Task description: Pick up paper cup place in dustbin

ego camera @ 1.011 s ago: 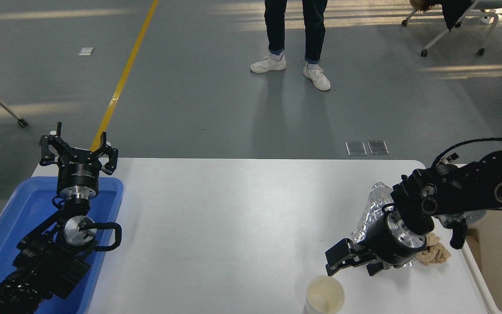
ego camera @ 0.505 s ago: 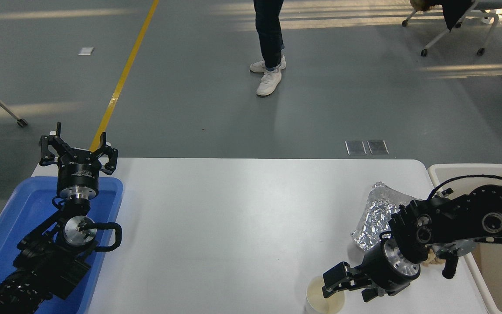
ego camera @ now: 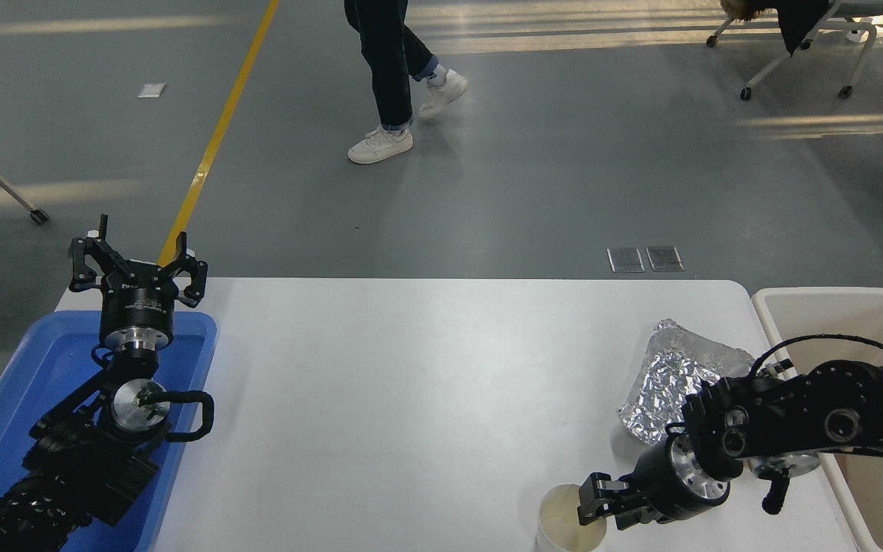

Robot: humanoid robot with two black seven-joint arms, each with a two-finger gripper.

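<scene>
The cup [ego camera: 570,519] stands upright at the table's [ego camera: 426,399] near edge, toward 5 o'clock, its base cut off by the bottom of the view. It is a small round white paper vessel with a thin rolled rim and a cream interior; thin walls of this kind probably crush under a hard squeeze.

The right gripper [ego camera: 593,502] reaches in from 3 o'clock, low and pointing steeply down, so that its black fingers meet the cup at the rim's 3 o'clock side. 1 finger appears to sit over or just inside the rim. Whether the fingers are closed on the wall or merely around it cannot be told from this view. An approach from above suits an open-topped cup, since the rim offers an edge to pinch.

The bin [ego camera: 832,300] stands off the table's right edge at 3 o'clock, beige plastic with a thick rounded rim and deep plain walls. Its position just beside the arm's base probably keeps the carry short.

A crumpled silver foil [ego camera: 675,376] lies near the cup, at 2 o'clock from it, glinting and faceted.

The left gripper [ego camera: 137,264] is parked at 9 o'clock above a shallow blue tray [ego camera: 43,360], fingers spread wide and holding nothing.

A person's legs [ego camera: 388,69] cross the grey floor at 12 o'clock.
</scene>
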